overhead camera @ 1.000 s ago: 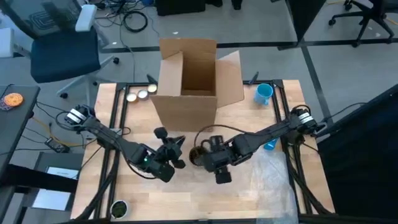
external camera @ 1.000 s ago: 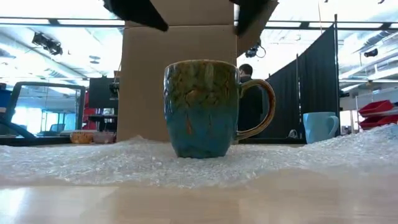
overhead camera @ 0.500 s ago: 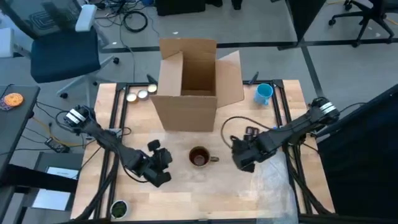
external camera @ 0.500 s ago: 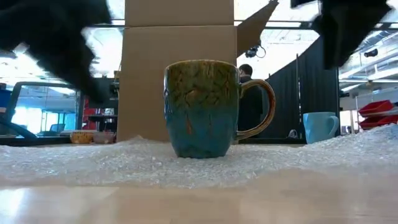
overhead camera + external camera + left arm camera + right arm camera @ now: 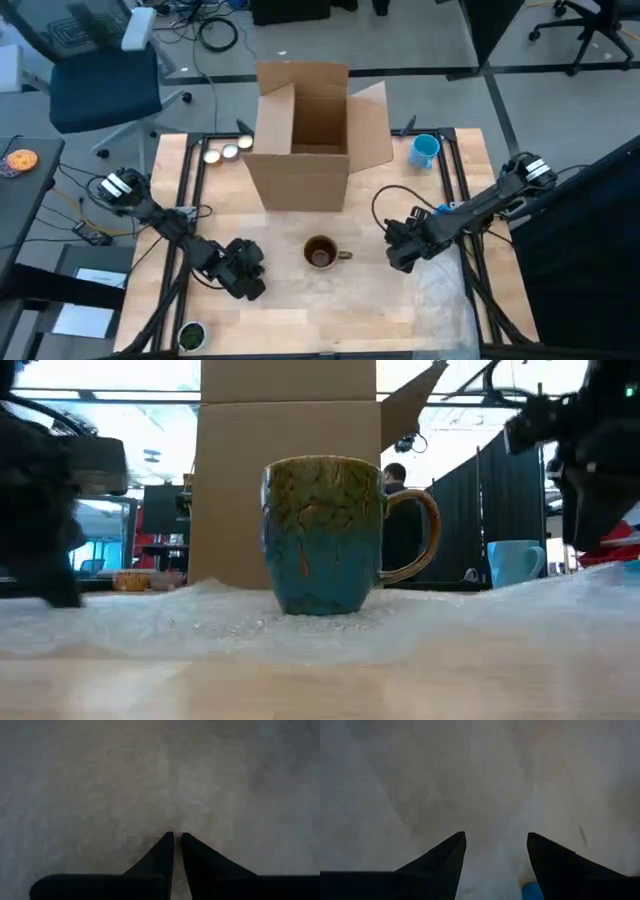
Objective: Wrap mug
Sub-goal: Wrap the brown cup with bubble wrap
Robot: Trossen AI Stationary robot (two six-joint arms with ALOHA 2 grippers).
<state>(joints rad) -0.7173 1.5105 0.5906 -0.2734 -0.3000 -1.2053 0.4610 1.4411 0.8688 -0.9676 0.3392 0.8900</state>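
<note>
Grey floor, blue office chair [image 5: 100, 70], black curtains [image 5: 500, 510]

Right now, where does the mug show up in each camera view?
High view: mug at table centre, in front of the box, handle toward the right arm.
Low view: mug dead centre, on bubble wrap, box right behind it.
Left wrist view: not in it.
Right wrist view: not in it.
Shared landmark: the box behind the mug.
</note>
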